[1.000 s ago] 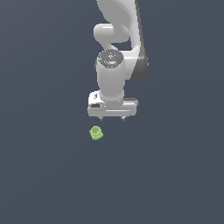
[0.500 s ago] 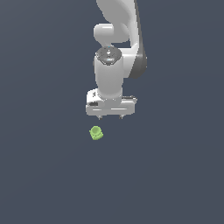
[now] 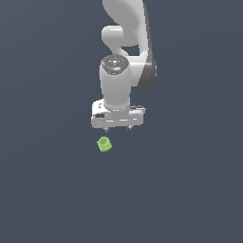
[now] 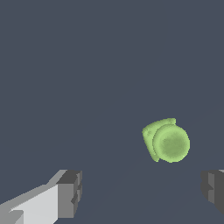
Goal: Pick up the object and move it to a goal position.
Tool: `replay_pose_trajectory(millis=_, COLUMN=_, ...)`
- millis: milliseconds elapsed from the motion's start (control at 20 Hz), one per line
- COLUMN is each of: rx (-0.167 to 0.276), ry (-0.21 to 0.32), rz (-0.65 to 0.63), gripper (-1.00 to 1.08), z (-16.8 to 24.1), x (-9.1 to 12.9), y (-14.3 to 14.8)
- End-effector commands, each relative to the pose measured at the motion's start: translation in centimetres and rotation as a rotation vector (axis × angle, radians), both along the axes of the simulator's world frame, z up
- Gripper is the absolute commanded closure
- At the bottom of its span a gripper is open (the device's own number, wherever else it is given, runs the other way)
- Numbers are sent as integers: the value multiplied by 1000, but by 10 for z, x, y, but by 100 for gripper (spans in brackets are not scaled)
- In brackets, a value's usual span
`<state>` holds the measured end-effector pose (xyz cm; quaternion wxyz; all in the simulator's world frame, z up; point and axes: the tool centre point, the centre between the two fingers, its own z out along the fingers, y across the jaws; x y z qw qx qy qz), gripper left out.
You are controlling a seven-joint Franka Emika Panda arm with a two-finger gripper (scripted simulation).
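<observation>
We see the object, a lime-green rounded stub on a blocky base, on the floor near the gripper; its jaws gape empty; it has apparently sunk lower since.

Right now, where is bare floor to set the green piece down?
Bare floor lies on every side of the green piece. The only crowded spot is at the open gripper, just beside and above it, toward the exterior view's right.

Arm vertical, wrist pointing down — gripper fingers spread wide, holding nothing.
</observation>
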<state>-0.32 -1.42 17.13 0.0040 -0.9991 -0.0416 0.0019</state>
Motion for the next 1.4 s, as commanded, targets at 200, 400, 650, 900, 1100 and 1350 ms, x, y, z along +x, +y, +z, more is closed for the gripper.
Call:
replay_pose_trajectory(millis=200, rx=-3, ry=-1, rz=83, gripper=-92, z=-18, x=2, y=-17)
replay_pose_trajectory(millis=400, rx=-5, ry=-2, rz=158, gripper=-92, z=-34, x=3, y=-31)
replay_pose_trajectory(millis=650, rx=-7, ry=-3, rz=254, gripper=-92, z=-55, x=4, y=-50)
replay_pose_trajectory(millis=900, rx=-7, ry=-4, rz=322, gripper=-92, z=-70, x=3, y=-63)
replay_pose_trajectory(millis=1100, rx=-7, ry=-5, rz=357, gripper=-92, z=-77, x=3, y=-69)
replay_pose_trajectory(millis=1350, rx=-7, ry=-6, rz=376, gripper=-92, z=-82, x=2, y=-73)
